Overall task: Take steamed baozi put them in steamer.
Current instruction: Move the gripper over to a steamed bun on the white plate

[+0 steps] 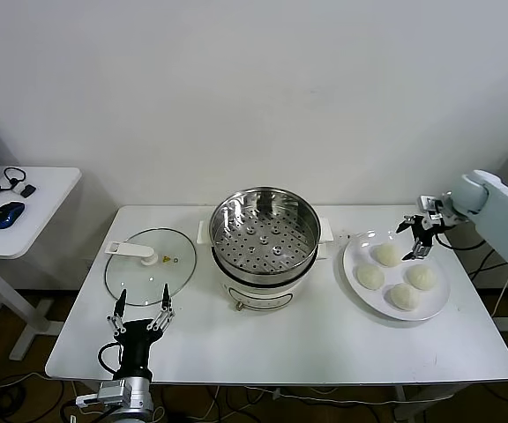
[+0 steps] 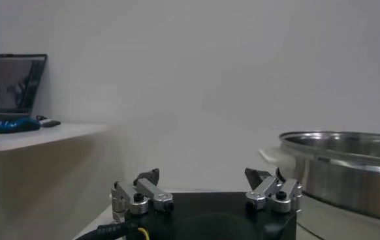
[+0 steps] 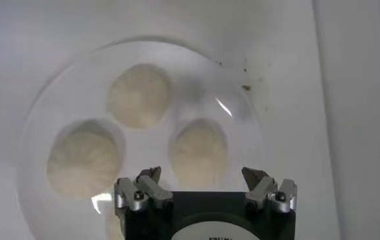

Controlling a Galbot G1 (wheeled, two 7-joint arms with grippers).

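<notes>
R gripper (image 1: 418, 238) fingers apart over baozi (image 1: 386, 255) plate (image 1: 355, 256); L gripper (image 1: 140, 308) apart by lid (image 1: 150, 265); steamer (image 1: 265, 231) between.

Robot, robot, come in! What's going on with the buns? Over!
Right hand open above plate. Left hand open, parked near table edge. Four baozi on plate; steamer empty, lid off. Nothing blocking.

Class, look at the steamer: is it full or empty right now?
Empty. The steamer shows only its bare perforated tray, and all four buns sit on the plate beside it.
</notes>
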